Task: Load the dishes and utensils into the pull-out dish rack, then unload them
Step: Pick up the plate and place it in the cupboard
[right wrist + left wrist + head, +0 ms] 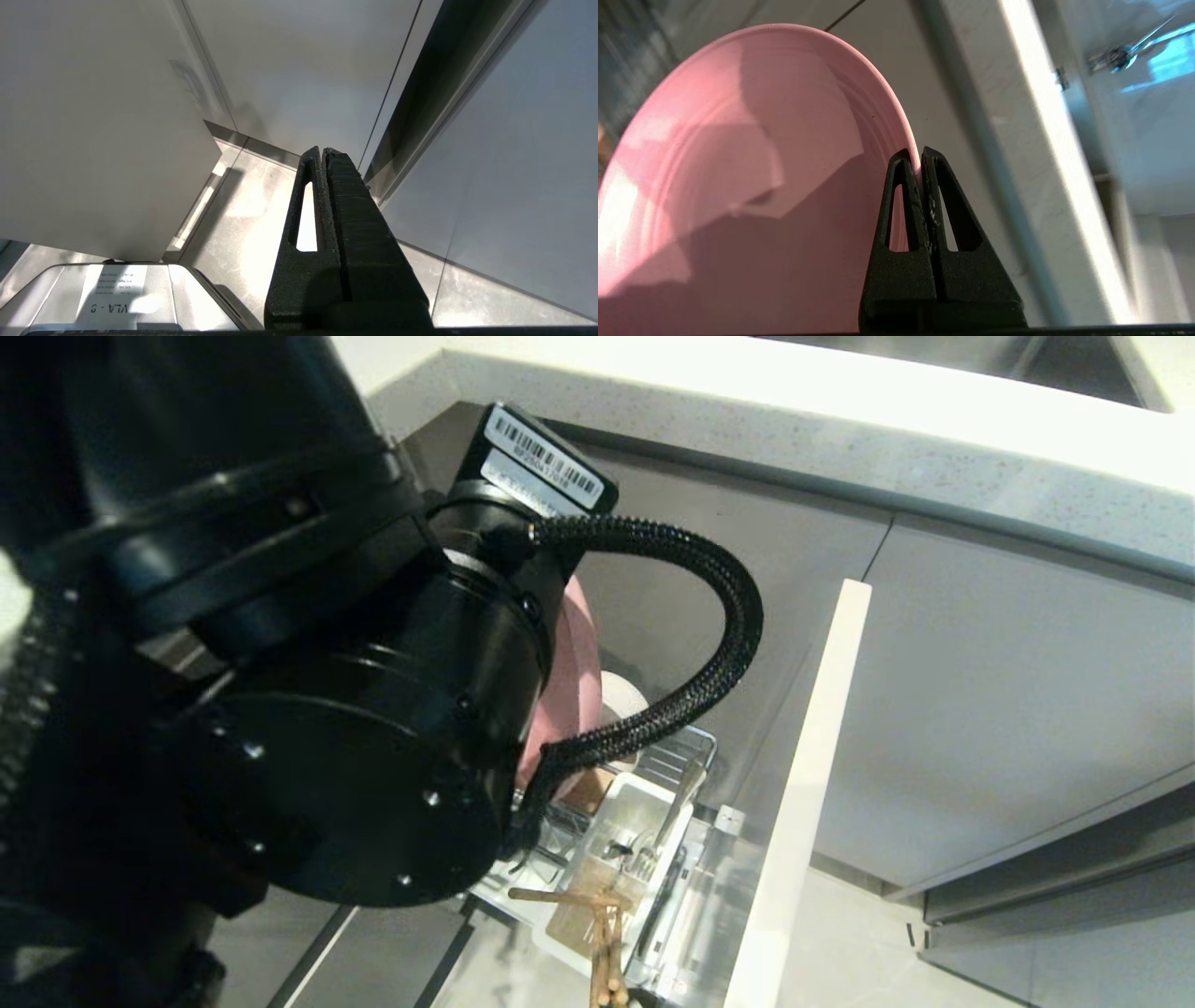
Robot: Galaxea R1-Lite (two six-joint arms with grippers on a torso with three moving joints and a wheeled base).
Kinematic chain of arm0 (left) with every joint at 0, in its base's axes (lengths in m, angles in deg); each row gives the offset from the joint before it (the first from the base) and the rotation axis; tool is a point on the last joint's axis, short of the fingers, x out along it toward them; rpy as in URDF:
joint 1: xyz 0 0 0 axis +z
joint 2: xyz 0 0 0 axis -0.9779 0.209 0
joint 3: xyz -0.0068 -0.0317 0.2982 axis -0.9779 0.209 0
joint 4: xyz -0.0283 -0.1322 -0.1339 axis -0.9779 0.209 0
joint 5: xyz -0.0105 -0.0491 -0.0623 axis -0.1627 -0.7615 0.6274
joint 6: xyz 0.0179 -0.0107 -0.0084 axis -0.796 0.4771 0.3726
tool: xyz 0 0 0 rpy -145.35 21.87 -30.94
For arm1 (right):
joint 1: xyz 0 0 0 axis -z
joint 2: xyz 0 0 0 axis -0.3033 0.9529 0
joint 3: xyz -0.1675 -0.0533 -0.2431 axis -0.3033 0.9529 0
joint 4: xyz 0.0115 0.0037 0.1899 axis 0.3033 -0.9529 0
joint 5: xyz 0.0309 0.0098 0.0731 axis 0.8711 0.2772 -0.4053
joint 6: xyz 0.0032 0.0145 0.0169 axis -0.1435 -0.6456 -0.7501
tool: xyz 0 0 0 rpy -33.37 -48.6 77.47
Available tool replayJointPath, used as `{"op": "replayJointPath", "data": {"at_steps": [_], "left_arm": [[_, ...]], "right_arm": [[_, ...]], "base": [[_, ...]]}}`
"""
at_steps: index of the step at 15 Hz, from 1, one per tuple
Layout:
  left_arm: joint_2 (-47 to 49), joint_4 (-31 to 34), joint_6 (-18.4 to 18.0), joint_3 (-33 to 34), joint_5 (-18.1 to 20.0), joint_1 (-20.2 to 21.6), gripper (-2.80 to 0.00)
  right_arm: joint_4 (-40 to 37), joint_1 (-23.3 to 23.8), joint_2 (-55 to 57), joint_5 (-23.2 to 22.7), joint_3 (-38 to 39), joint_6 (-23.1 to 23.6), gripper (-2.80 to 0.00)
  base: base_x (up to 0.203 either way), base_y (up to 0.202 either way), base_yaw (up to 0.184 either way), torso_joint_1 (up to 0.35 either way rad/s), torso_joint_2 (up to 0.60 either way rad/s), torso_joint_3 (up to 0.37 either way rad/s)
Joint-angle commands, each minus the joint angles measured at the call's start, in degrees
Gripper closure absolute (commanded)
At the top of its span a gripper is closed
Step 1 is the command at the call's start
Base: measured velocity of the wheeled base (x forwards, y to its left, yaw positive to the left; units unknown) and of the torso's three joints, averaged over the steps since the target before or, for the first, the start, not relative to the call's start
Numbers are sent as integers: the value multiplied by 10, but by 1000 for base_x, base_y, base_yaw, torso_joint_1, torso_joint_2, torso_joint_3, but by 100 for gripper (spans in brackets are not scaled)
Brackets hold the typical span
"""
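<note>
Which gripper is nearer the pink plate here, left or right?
Left. The left gripper is shut on the rim of the pink plate. The right gripper is shut and empty, parked beside cabinet panels above the floor, no plate near it.

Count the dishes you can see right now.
2: the pink plate, its rim pinched by the left gripper above the rack, and a white bowl just behind it. The arm may hide others.

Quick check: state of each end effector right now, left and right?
Left end effector: closed on the rim of the pink plate.
Right end effector: closed, holding nothing, parked beside the cabinet fronts.
</note>
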Motion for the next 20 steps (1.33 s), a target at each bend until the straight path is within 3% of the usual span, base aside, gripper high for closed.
{"op": "replayJointPath", "data": {"at_steps": [1,6,15,20], "left_arm": [[-3,-6,-2,24,-8,-6,0],[5,-16,-21,15,-15,-4,0],[13,-11,-29,4,-20,63,0],[15,5,-27,-2,-35,75,0]], "right_arm": [[0,0,0,0,1,0,0],[0,0,0,0,1,0,0],[0,0,0,0,1,0,0],[0,0,0,0,1,0,0]], "base": [[0,0,0,0,0,0],[0,0,0,0,0,0],[0,0,0,0,0,0],[0,0,0,0,0,0]]}}
